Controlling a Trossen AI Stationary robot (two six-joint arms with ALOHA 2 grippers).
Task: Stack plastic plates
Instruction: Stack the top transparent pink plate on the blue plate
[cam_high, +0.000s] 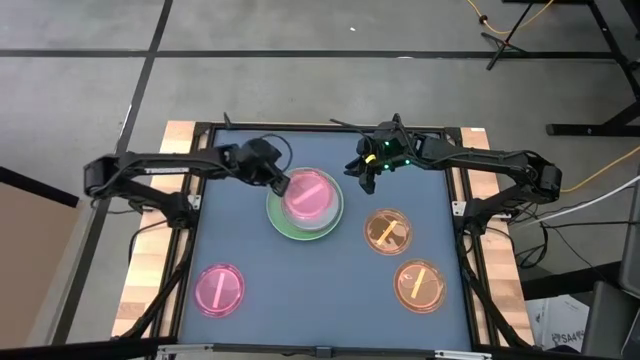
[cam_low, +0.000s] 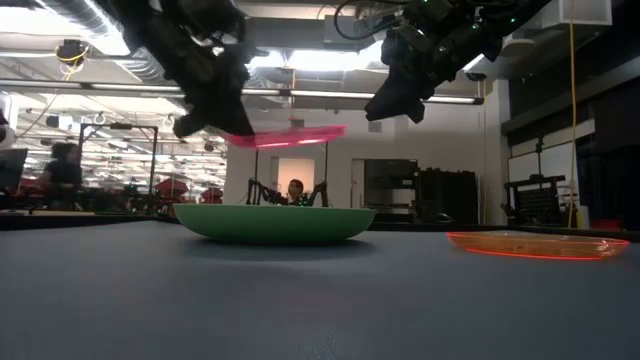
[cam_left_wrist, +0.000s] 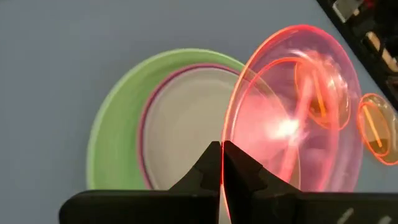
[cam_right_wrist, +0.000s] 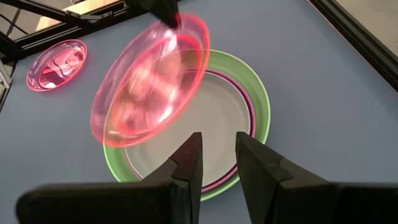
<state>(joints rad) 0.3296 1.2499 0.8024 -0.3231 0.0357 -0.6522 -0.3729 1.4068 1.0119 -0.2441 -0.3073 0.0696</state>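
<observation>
From above, the left gripper pinches the rim of a pink plate over the stack of green plate, purple and pale plates mid-table, while the right gripper hangs just beside it; a second pink plate and two orange plates lie apart on the table. At table height the held plate floats clear above the green one. The left wrist view shows its jaws closed on the pink rim; the right wrist view shows its fingers slightly parted, holding nothing.
</observation>
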